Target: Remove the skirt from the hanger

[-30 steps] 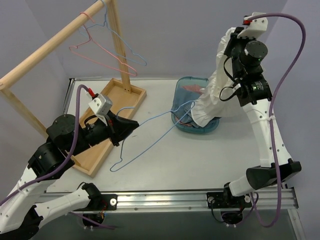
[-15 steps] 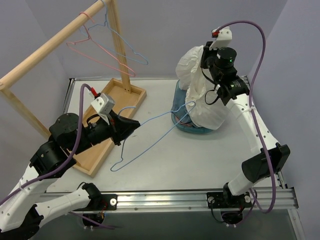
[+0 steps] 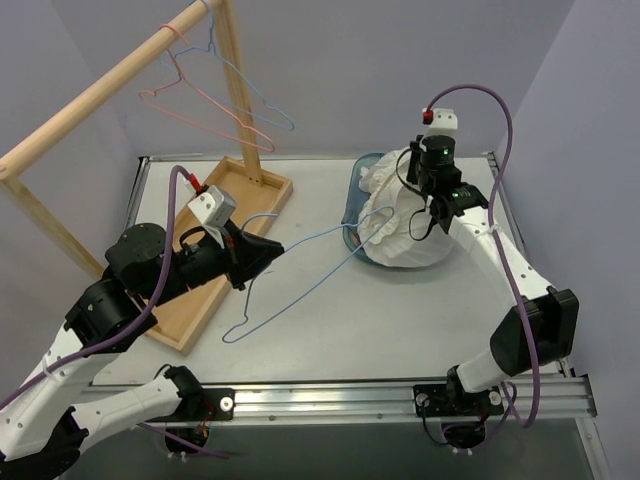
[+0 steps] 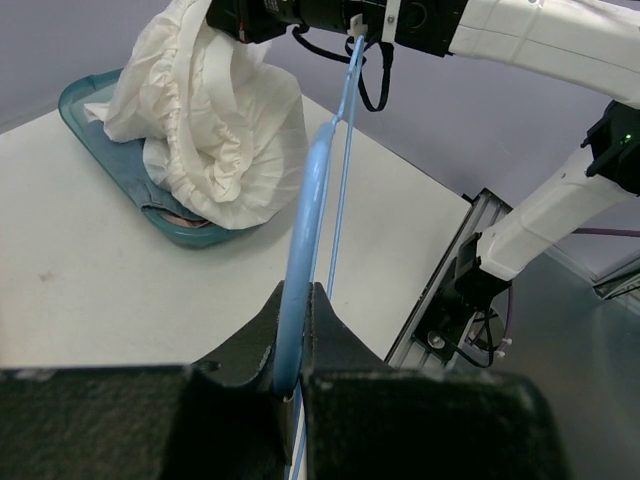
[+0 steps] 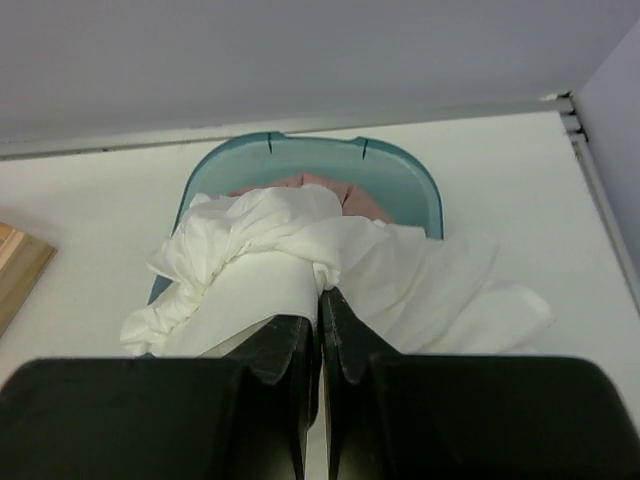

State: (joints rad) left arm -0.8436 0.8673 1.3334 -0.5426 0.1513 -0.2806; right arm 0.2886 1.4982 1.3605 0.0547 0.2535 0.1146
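The crumpled white fabric skirt (image 3: pixel 405 230) hangs from the right pincer over the teal plastic basket (image 5: pixel 405 170), being lowered into it. The right pincer (image 5: pixel 320 297) is closed on a fold of the skirt above the basket. The left pincer (image 4: pixel 295 292), well away from the basket, clamps the light-blue wire hanger (image 4: pixel 306 205), whose far end reaches the skirt.

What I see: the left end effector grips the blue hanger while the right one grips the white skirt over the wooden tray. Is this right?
Not quite: the white skirt is over the teal basket, as the right wrist view shows. The rest holds.
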